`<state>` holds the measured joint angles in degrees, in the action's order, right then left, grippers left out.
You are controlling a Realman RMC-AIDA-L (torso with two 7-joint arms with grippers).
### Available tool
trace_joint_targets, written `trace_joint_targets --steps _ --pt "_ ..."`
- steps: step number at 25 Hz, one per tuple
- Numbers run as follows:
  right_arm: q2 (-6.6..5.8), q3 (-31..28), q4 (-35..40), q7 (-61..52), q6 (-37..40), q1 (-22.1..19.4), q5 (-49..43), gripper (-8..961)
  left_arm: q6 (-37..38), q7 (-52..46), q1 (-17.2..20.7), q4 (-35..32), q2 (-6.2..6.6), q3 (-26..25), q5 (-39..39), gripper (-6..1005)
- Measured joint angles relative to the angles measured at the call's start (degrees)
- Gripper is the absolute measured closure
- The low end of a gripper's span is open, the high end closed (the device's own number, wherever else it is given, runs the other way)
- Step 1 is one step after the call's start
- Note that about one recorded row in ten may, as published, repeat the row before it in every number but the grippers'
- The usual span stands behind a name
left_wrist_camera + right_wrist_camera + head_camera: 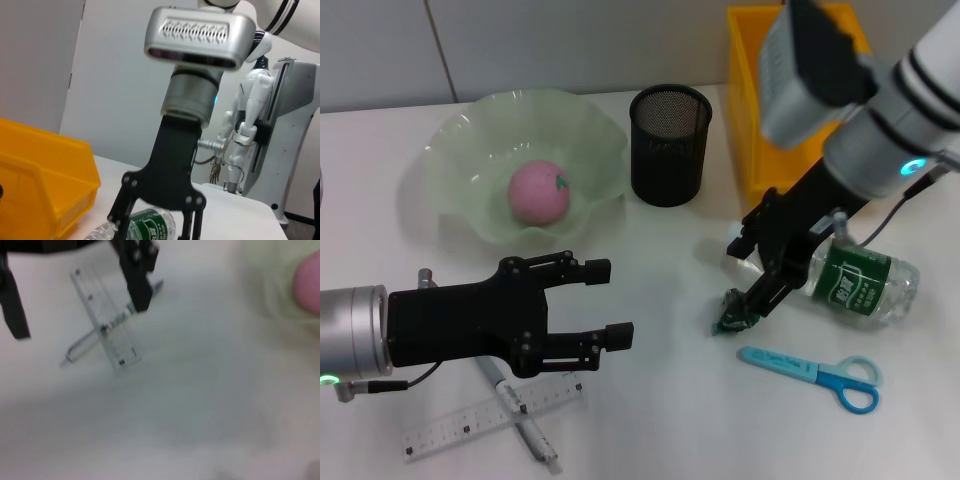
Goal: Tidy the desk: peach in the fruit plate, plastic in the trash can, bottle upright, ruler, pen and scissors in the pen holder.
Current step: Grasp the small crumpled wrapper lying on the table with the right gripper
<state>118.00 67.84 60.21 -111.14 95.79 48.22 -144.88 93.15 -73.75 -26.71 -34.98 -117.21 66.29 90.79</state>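
White desk top (pixel 660 400) across the whole near field. Pale panelled wall (pixel 570 45) along the far edge. In the left wrist view, a white humanoid robot figure (pixel 247 125) on a grey stand (pixel 295 150) far beyond the desk.

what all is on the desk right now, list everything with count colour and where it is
peach: 1, pink, inside the fruit plate
fruit plate: 1, pale green, wavy rim, far left of desk
pen holder: 1, black mesh, right of the plate
bin: 1, yellow, far right
bottle: 1, clear with green label, lying on its side at right
plastic scrap: 1, dark green, beside the bottle, at the right gripper's tips
scissors: 1, blue, near right
ruler: 1, clear, near left, crossing the pen
pen: 1, grey, near left
left gripper: open, above the pen and ruler
right gripper: down at the plastic scrap
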Motion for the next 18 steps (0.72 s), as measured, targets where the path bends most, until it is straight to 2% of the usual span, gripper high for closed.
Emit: trace_joint_targets --steps 8,18 --pt "0.65 5.45 -4.51 0.44 -7.29 0.63 -1.01 205 -0.77 0.02 0.54 0.09 0.01 -0.04 0.7 198" --pt "0.95 9.34 -8.2 0.68 -11.36 0.62 -1.36 206 -2.1 0.07 1.44 0.18 0.62 0.05 1.48 198"
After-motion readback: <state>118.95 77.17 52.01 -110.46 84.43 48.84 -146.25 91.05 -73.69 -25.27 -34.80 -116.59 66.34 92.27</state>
